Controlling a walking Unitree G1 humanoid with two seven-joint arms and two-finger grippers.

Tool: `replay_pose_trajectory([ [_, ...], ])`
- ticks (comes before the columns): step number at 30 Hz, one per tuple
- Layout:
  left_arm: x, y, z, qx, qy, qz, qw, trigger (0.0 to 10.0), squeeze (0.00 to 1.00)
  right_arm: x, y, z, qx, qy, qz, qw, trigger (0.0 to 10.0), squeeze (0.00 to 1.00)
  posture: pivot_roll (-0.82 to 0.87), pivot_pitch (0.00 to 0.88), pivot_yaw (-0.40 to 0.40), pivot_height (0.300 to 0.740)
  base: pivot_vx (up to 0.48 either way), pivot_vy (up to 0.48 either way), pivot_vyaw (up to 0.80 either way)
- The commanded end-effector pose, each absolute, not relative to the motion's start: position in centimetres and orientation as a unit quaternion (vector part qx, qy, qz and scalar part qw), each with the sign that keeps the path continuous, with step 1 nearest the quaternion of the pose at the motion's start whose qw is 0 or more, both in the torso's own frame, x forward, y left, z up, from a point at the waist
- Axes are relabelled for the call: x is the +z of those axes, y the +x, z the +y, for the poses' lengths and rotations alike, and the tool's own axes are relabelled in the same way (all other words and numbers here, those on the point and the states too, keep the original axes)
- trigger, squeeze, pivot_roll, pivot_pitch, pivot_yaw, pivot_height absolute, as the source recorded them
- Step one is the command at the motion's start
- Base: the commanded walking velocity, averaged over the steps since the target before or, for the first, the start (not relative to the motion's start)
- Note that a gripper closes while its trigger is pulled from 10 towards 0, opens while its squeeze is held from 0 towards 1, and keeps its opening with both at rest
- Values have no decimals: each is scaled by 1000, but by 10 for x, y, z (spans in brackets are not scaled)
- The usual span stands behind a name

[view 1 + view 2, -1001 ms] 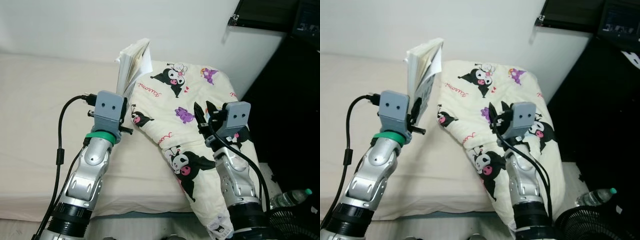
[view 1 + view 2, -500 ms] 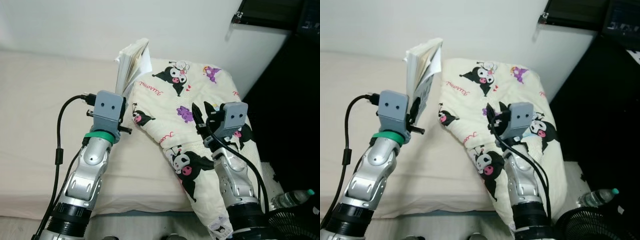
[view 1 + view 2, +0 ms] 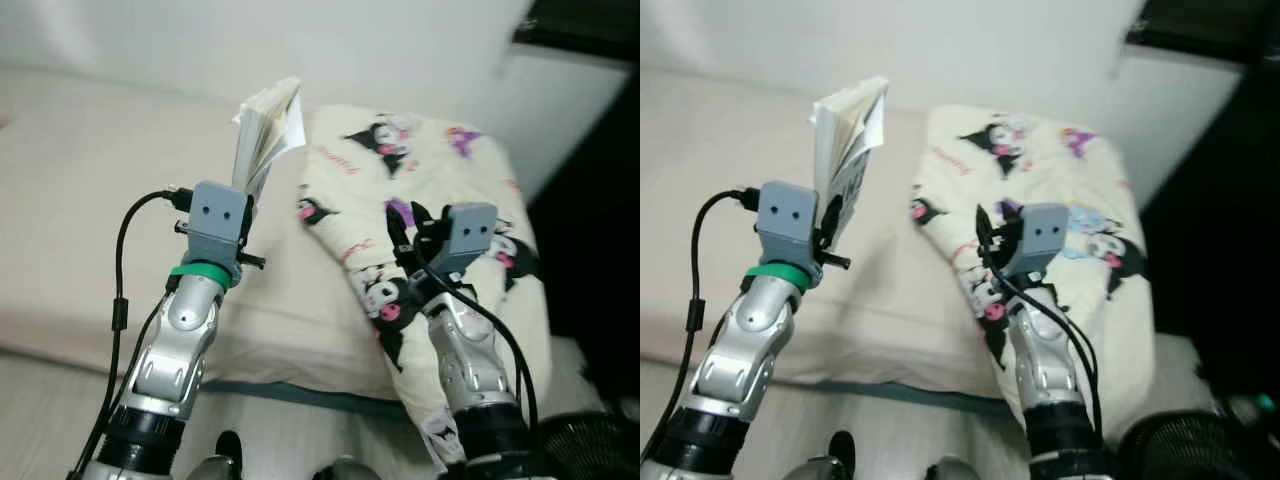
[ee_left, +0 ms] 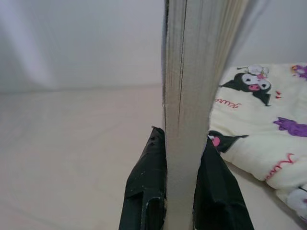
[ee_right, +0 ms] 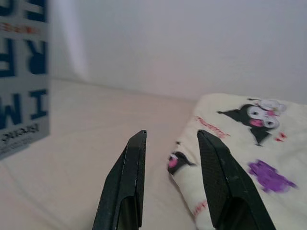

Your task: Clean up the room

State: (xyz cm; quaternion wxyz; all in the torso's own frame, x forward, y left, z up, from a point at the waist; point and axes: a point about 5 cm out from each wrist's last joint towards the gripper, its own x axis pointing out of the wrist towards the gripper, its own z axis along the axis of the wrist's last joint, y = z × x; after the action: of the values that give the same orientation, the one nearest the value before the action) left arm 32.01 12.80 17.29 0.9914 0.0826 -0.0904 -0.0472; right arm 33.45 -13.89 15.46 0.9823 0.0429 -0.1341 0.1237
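Here a cream-coloured bed (image 3: 70, 200) spans most of the head views, set against a white wall (image 3: 300, 40). On its right end lies a pale yellow quilt (image 3: 470, 180) printed with black and purple cartoon figures, its edge hanging down over the side of the bed. At the far right the scene is dark and blurred, and a black round grille (image 3: 590, 450) shows at the lower right corner; what it belongs to cannot be told.

The left tool (image 4: 180, 191) is raised in front of the robot, above the near part of the bed, and is clamped on a thick book (image 3: 265, 135). The book stands upright out of the tool, page edges facing the wrist camera, with one black finger pressed against each cover. It is held in the air just left of the quilt, not touching it.

The right tool (image 5: 170, 163) is lifted over the quilt, its two black fingers parted with nothing between them. In its wrist view the book's cover, with large blue letters, appears off to one side, well apart from the fingers.
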Motion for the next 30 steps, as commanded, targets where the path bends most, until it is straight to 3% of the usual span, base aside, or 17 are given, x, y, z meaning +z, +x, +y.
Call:
replay_pose_trajectory([
  [1, 178, 320, 124, -56, 87, -105, 989, 10000, 0, 150, 334, -142, 115, 43, -128, 984, 10000, 0, -30, 32, -46, 713, -405, 0, 0],
  [11, 178, 321, 123, -58, 88, -107, 989, 10000, 0, 151, 335, -140, 124, 39, -129, 983, 10000, 0, -27, 26, -44, 713, -378, 0, 0],
  [30, 177, 321, 122, -66, 93, -101, 988, 10000, 0, 150, 336, -137, 139, 38, -128, 981, 10000, 0, -26, 19, -41, 713, 0, 0, 793],
])
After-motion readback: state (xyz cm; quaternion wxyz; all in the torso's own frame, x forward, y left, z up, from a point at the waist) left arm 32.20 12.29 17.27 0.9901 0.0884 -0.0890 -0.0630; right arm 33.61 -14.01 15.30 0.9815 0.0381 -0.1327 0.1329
